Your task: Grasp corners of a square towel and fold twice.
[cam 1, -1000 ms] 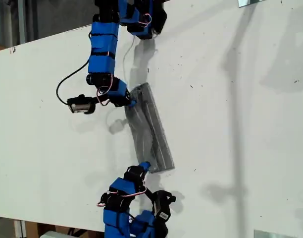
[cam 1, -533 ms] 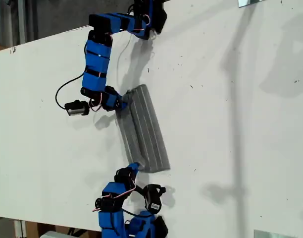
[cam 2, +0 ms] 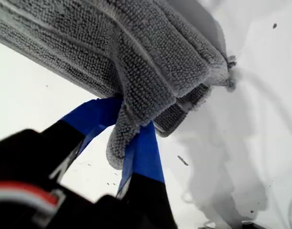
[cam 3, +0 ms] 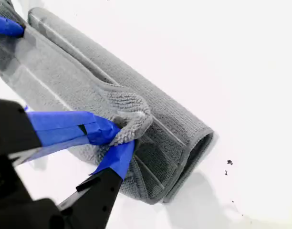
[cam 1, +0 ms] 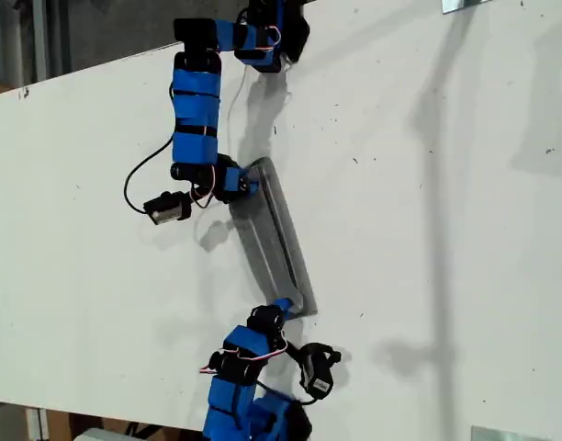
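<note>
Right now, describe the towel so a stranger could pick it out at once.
On the white table, look between the two blue arms in the exterior view. The towel is a narrow folded gray strip, pinched at each end by my first gripper and my second gripper; it is the only cloth there.

My first end effector (cam 2: 124, 143) pinches the towel's (cam 2: 151, 52) corner (cam 2: 118, 143).

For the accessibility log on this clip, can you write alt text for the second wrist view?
My second gripper, its blue-taped jaws shut, pinches a lifted corner of the gray striped towel, which lies folded into a long narrow band on the white table. At the band's far end, another blue jaw tip touches the cloth.
</note>
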